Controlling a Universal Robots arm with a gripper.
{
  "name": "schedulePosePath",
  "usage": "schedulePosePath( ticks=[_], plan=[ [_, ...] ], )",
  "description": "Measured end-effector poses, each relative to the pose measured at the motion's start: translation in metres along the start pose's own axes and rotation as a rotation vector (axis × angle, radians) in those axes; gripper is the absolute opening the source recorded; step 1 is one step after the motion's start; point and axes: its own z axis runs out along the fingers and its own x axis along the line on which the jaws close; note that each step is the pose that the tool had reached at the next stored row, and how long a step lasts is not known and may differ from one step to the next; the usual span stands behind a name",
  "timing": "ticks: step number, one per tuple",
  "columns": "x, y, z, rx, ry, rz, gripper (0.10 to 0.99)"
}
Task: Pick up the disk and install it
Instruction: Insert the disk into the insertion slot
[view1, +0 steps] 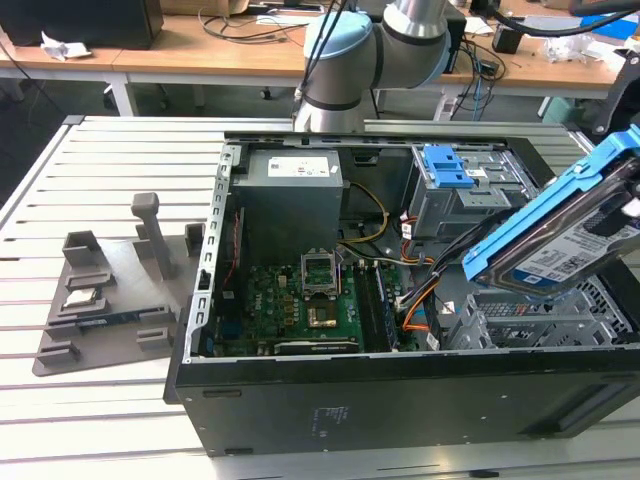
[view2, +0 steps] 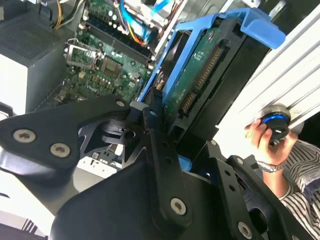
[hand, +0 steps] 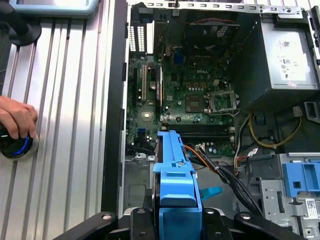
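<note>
The disk (view1: 568, 238), silver with a white-and-blue label and blue side rails, hangs tilted above the open computer case (view1: 300, 400), at the exterior view's right. It is over the grey metal bay (view1: 540, 315) in the case's near right corner and touches nothing there. My gripper (view2: 175, 135) is shut on the disk, its black fingers (view2: 147, 117) pressing on the blue rails. In the first wrist view the disk's blue rail (hand: 175, 170) stands edge-on between the gripper's black links (hand: 176, 222), above the motherboard (hand: 200, 95).
A grey drive cage with a blue latch (view1: 455, 180) sits at the case's back right, beside the power supply (view1: 290, 195). Orange and black cables (view1: 425, 290) run under the disk. A grey fixture (view1: 100, 300) lies left of the case. A person's hand (hand: 17, 117) rests on a blue-lit knob.
</note>
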Motion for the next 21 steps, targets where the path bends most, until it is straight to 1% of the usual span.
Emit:
schedulePosePath(
  ticks=[1,2,6,7,8,9,12,13,14,15,16,17,18,20,21],
  plan=[
    [0.0001,0.0095,0.003,0.001,-0.0001,0.0,0.361],
    [0.0003,0.0167,0.0054,0.001,-0.0003,0.0,0.361],
    [0.0003,0.0174,0.0055,0.001,-0.0001,0.0,0.361],
    [0.0003,0.0175,0.0055,0.003,0.0,0.0,0.361],
    [0.0002,0.0176,0.0057,0.013,-0.0003,0.0,0.361],
    [0.0003,0.0177,0.0058,0.029,-0.0004,-0.001,0.361],
    [0.0003,0.018,0.006,0.071,-0.0007,-0.002,0.361],
    [0.0003,0.0182,0.0061,0.09,-0.0009,-0.003,0.361],
    [0.0003,0.0183,0.0062,0.103,-0.0011,-0.003,0.361],
    [0.0004,0.0186,0.0064,0.13,-0.0013,-0.004,0.361],
    [0.0003,0.0188,0.0065,0.147,-0.0014,-0.004,0.361],
    [0.0003,0.019,0.0066,0.162,-0.0015,-0.005,0.361],
    [0.0004,0.0192,0.0068,0.181,-0.0018,-0.005,0.361],
    [0.0004,0.0196,0.007,0.208,-0.002,-0.006,0.361],
    [0.0004,0.0198,0.0072,0.232,-0.0023,-0.007,0.361]
  ],
)
